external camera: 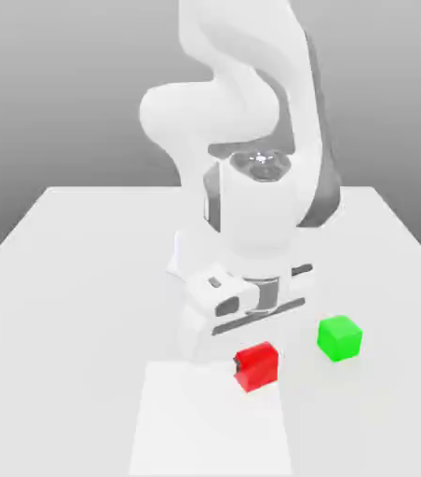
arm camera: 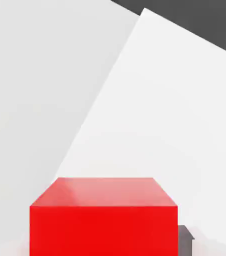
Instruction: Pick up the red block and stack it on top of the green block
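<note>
The red block [external camera: 259, 363] sits between the fingers of my gripper [external camera: 254, 373], low over the table near the front. One dark fingertip [external camera: 238, 374] presses on the block's side toward the exterior view's left. In the hand view the red block [arm camera: 103, 215] looms close, and a dark fingertip [arm camera: 185, 239] lies flush against its side, so the gripper [arm camera: 103, 242] is shut on it. The green block [external camera: 339, 337] stands alone on the table, a short way toward the exterior view's right of the red one and apart from it.
The white arm's body [external camera: 251, 205] towers behind the hand. A brighter white rectangular patch [external camera: 214, 419] lies on the grey-white table [external camera: 74, 279] under and in front of the red block. Dark background [arm camera: 195, 20] lies past the table's edge.
</note>
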Controlling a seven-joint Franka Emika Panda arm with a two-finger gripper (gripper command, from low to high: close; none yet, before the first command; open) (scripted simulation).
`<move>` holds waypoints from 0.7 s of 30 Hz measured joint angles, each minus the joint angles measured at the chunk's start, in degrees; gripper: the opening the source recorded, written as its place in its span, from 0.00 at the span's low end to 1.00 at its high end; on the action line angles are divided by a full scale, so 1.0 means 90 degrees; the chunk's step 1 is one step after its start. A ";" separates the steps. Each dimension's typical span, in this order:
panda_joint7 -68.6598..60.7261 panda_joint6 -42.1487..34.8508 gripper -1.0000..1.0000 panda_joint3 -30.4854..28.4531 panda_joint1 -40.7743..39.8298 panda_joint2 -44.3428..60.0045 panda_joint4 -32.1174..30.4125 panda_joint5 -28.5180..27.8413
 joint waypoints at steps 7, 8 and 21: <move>-0.1951 -0.0281 0.00 0.0223 0.0597 -0.0445 -0.0188 0.0114; -0.2260 -0.0308 0.00 0.0237 0.0689 -0.0495 -0.0214 0.0129; -0.6185 -0.0641 0.00 0.0426 0.1942 -0.1161 -0.0555 0.0210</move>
